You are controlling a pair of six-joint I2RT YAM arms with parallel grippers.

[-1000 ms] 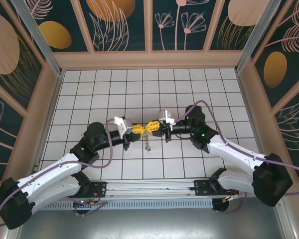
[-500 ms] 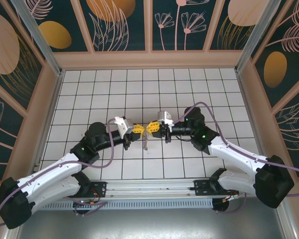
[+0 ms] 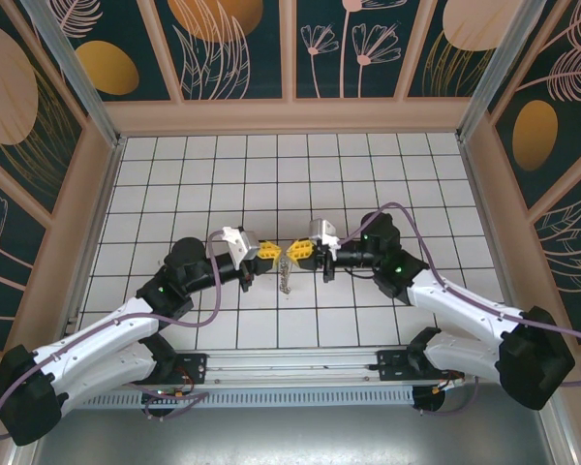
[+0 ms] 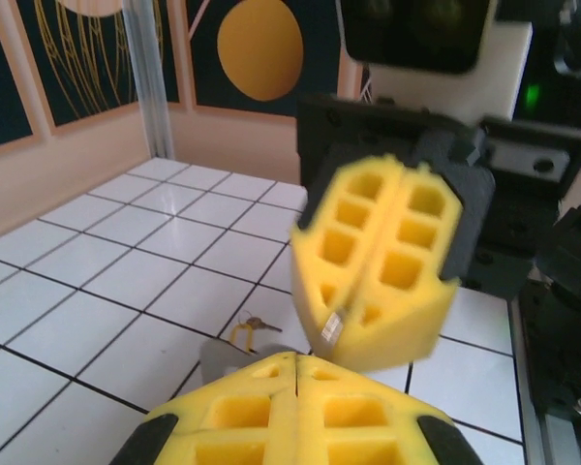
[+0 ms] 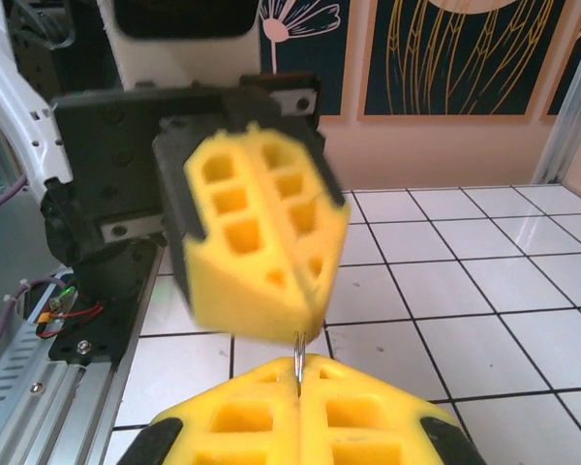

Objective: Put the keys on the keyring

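Left wrist: gridded yellow right pincer [image 4: 366, 286]

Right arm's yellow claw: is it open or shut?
Shut. In the right wrist view the right gripper has its yellow pads meeting with no gap, pinching a thin metal piece that pokes up between them.

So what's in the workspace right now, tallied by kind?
grippers: 2, the left gripper and the right gripper
keyring: 1
total: 3
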